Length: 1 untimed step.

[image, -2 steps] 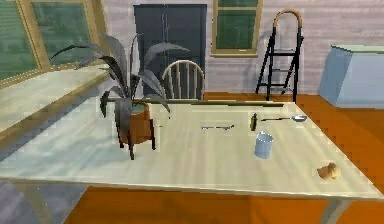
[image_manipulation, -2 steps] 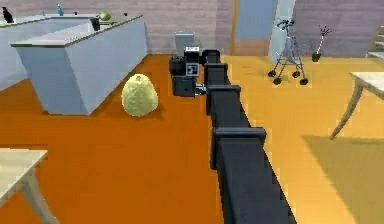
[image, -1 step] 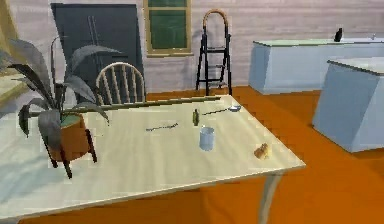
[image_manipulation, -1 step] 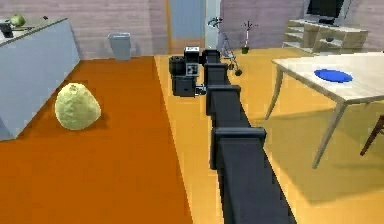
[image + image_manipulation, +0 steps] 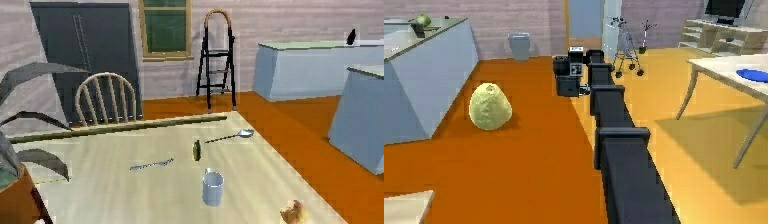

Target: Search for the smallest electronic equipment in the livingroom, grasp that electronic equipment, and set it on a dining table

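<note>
A pale wooden dining table (image 5: 110, 185) spreads across the forward view's foreground. On it lie a spoon (image 5: 232, 135), a grey knife-like utensil (image 5: 151, 165), a small dark shaker (image 5: 197, 151), a grey mug (image 5: 212, 187) and a small brown thing (image 5: 292, 211). In the arm side view my arm (image 5: 619, 140) stretches out over the orange floor, with the gripper (image 5: 567, 78) at its far end. I cannot tell whether it holds anything. A dark screen (image 5: 725, 9) stands on a low pale shelf unit (image 5: 719, 36) at the far upper right.
A wooden chair (image 5: 106, 99), a step ladder (image 5: 217, 58), a grey cabinet (image 5: 85, 45) and blue-grey counters (image 5: 305, 68) stand beyond the table. Beside the arm lie a yellow-green round lump (image 5: 489, 106), a counter (image 5: 424, 75), a grey bin (image 5: 519, 45), a wheeled frame (image 5: 627, 52) and a white table (image 5: 729, 80).
</note>
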Motion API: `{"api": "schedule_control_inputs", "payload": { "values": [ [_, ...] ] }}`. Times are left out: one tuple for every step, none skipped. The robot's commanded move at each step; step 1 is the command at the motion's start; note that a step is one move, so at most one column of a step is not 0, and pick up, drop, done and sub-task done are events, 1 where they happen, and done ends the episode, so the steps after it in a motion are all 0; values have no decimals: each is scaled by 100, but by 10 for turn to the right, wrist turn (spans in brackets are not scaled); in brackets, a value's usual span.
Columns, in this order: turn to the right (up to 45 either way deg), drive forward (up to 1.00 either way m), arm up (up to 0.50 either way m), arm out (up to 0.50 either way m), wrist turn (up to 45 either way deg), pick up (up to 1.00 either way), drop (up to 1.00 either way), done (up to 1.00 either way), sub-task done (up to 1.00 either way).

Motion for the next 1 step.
{"api": "schedule_control_inputs", "payload": {
  "values": [
    [-240,0,0,0,0,0,0,0,0]
  ]
}}
